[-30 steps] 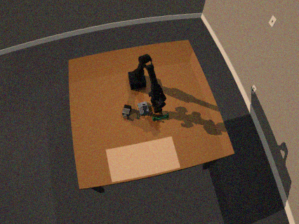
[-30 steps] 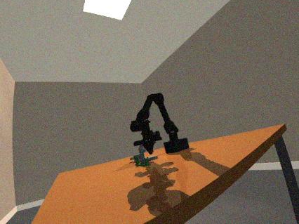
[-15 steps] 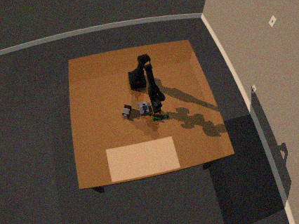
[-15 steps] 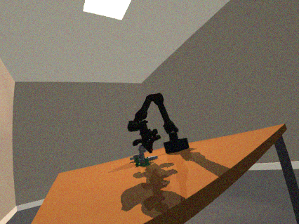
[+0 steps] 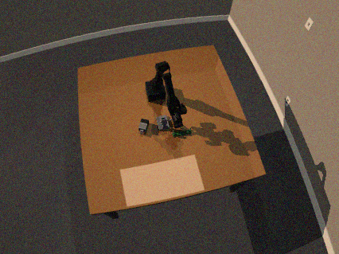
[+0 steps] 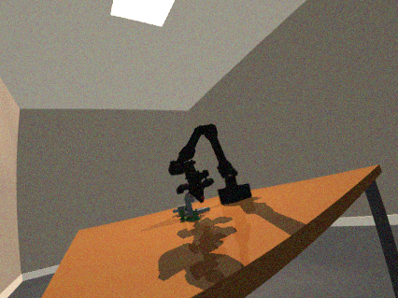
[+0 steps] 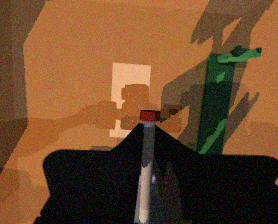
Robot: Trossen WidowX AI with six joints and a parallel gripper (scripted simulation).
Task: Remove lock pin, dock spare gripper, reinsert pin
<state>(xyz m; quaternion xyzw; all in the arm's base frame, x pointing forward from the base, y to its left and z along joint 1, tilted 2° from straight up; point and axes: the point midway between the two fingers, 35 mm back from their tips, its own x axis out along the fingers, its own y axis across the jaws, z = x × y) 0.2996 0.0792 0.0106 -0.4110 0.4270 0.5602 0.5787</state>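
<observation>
The lock pin (image 7: 145, 185), a light grey rod with a dark red end, runs up the lower middle of the wrist view. My gripper (image 5: 178, 126) (image 6: 202, 200) (image 7: 145, 128) is shut on it just below the red end. The grey mount (image 5: 163, 123) (image 6: 189, 204) stands on the table beside the fingertips. The fingers hide most of it in the wrist view, so I cannot tell how far the pin sits in the socket. A small grey and black block (image 5: 143, 126) stands left of the mount in the top view; I cannot tell if it is the spare gripper.
A green open-framed piece (image 5: 182, 133) (image 6: 190, 219) (image 7: 216, 105) lies close by the mount, right of the fingers in the wrist view. A pale rectangle (image 5: 162, 181) (image 7: 131, 75) lies near the table's edge. The arm's base (image 5: 155, 91) (image 6: 234, 194) stands behind the mount.
</observation>
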